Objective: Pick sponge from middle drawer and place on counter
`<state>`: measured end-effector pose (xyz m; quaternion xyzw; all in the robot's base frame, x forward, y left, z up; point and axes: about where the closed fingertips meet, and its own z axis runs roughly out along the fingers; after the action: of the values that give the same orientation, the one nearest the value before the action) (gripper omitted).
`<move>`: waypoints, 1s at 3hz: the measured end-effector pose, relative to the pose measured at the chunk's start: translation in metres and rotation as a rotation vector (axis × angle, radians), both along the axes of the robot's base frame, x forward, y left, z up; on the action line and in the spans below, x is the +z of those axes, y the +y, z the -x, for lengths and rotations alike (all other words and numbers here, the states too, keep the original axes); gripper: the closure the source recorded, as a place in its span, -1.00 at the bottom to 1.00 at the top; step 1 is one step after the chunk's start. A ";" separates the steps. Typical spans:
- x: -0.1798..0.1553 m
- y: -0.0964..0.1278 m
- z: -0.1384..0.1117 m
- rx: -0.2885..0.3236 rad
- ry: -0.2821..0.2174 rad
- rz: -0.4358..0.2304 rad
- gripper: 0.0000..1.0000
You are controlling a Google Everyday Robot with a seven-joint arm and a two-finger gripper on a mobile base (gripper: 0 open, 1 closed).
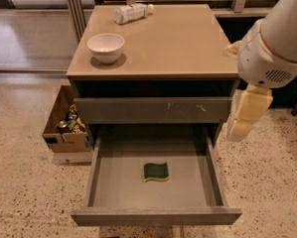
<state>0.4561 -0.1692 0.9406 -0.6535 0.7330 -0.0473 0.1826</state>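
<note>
Sponge flat in middle drawer, well below empty jaws beside counter edge, their gap indiscernible.

The sponge lies centrally in the pulled-out middle drawer, beneath a shut drawer front. On the tabletop above, a bowl sits front left; a bottle lies on its side at the back. A cardboard box stands left of the drawers. The gripper hangs to their right, level with the shut front.
</note>
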 end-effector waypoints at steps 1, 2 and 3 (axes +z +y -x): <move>-0.019 0.007 -0.013 0.021 0.007 -0.003 -1.00; -0.041 0.007 -0.026 0.019 0.027 0.011 -1.00; -0.061 0.001 -0.035 0.006 0.046 0.028 -1.00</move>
<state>0.4912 -0.1679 0.8799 -0.6591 0.7344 -0.0420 0.1566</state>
